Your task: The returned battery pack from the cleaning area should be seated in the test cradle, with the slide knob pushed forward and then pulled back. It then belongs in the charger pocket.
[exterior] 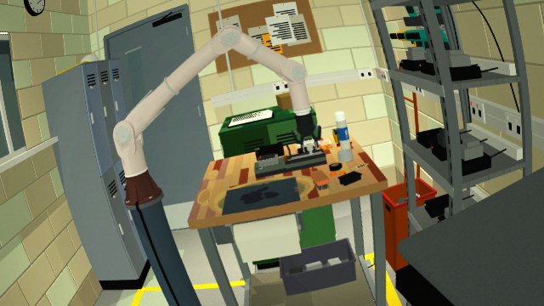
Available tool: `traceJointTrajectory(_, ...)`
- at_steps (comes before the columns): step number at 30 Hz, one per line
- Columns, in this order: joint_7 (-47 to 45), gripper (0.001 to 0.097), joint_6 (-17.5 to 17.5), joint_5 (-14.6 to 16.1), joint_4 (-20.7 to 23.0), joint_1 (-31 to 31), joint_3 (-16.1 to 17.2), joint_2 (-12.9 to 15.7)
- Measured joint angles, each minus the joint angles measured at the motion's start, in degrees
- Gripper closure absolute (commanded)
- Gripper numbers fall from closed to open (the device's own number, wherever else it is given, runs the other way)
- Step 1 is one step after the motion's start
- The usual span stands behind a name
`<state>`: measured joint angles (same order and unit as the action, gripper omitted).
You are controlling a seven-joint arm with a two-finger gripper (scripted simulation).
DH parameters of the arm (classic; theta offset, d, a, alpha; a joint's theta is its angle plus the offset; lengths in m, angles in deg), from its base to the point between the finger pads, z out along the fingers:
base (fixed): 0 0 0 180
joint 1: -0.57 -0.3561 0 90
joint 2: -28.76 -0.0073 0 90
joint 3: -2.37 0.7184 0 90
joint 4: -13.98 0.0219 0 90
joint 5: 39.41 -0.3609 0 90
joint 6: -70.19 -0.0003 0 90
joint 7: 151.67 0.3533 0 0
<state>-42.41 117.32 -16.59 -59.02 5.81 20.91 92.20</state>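
Observation:
The slide knob (307, 147) sits pale on top of the dark rail of the test fixture (291, 160), toward the back right of the wooden table. My gripper (307, 144) stands straight down over it, open and holding nothing. Left of it on the same fixture sits a dark block with a grey front (268, 158); I cannot tell whether this is the battery pack in its cradle. The dark stained mat (261, 195) at the table's front is empty.
A green machine (265, 129) stands behind the table. A white bottle (343, 136), a black tape roll (335, 166), an orange brush (319, 177) and a small black part (349, 177) lie right of the fixture. A metal shelf rack (454, 106) rises at right, a grey bin (318, 265) below.

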Motion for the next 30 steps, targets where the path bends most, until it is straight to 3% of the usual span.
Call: traceJointTrajectory(30, -0.2, 0.0401, 1.1, -0.3, 0.3, 0.1, 0.3, -0.9)
